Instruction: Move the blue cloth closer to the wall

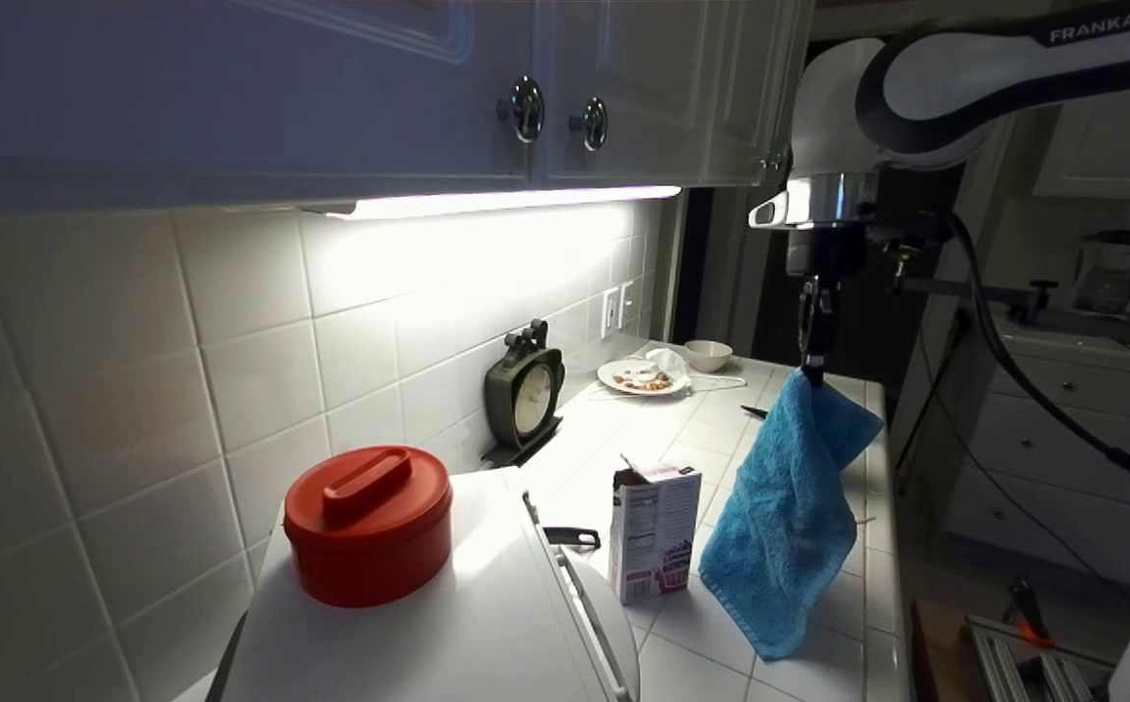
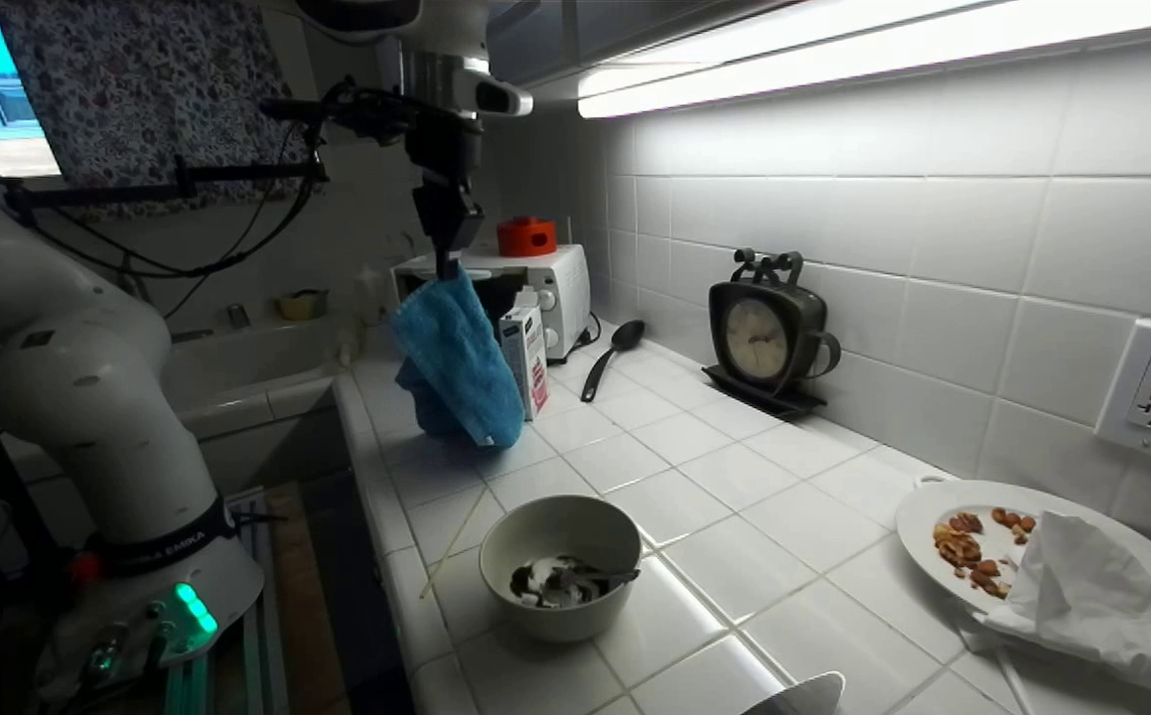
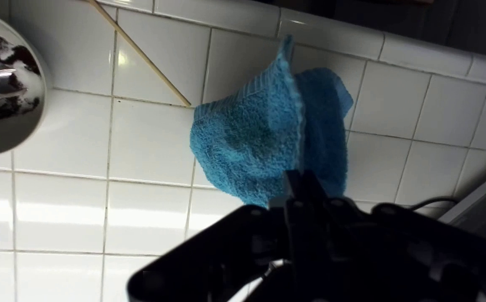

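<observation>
The blue cloth (image 1: 781, 526) hangs down in folds from my gripper (image 1: 813, 374) over the counter's room-side part. It also hangs from the gripper (image 2: 448, 266) in an exterior view, where the cloth (image 2: 471, 367) is beside a small box. In the wrist view the fingertips (image 3: 302, 176) are closed on an edge of the cloth (image 3: 247, 138). I cannot tell whether its lower end touches the counter. The white tiled wall (image 1: 360, 361) stands across the counter from the cloth; the wall (image 2: 962, 228) also shows in an exterior view.
Around the cloth are the open carton (image 1: 654, 534), a bowl (image 2: 560, 556) and a thin stick (image 3: 142, 54). A dark clock-like scale (image 2: 764, 333) and a black spoon (image 2: 615, 357) lie nearer the wall. A plate with nuts (image 2: 942, 516) and a white oven (image 1: 487, 604) with a red container (image 1: 370, 536) flank them.
</observation>
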`<action>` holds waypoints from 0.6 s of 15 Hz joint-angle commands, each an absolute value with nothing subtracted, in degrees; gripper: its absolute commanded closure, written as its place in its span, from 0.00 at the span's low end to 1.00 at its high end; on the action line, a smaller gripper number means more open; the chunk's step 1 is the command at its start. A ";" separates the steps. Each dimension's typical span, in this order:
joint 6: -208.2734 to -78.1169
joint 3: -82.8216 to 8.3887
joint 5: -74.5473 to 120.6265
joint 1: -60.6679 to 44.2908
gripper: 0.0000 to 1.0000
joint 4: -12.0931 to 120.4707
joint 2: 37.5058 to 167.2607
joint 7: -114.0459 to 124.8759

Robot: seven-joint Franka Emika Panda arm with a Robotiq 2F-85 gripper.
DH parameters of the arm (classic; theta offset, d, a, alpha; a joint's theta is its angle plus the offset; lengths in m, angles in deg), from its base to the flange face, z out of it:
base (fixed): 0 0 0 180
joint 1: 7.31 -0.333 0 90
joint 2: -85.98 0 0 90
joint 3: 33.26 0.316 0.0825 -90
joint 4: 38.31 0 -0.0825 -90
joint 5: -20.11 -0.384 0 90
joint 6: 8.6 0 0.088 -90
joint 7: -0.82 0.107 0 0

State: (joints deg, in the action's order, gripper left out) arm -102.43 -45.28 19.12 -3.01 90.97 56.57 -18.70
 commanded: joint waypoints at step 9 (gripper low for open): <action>-118.21 -43.53 25.18 4.81 0.98 91.44 63.08 2.57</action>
